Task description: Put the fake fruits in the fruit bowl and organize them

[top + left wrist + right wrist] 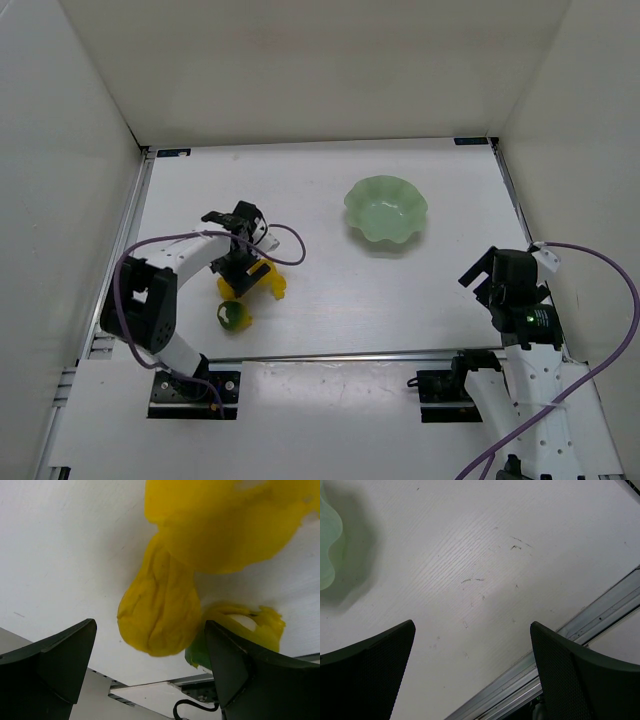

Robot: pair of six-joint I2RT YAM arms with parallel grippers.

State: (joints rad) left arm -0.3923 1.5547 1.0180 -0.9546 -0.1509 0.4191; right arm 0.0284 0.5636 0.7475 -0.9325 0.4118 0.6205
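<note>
My left gripper (241, 268) is open and low over the fruits at the table's left. In the left wrist view its jaws (150, 630) stand wide on either side of the pear-shaped yellow fruit (160, 610), not closed on it. The second yellow fruit (225, 525) lies just beyond it. The dark green fruit (200, 652) with a yellow patch lies by the right finger (250, 675). From the top, yellow fruit (272, 287) shows beside the gripper and the green fruit (235, 316) lies nearer. The mint-green fruit bowl (386, 210) is empty. My right gripper (500, 285) is open and empty.
A metal rail (350, 354) runs along the table's near edge, close in front of the green fruit. White walls close in the left, back and right sides. The bowl's rim (327, 545) shows at the left edge of the right wrist view. A purple cable (285, 245) loops by the left wrist.
</note>
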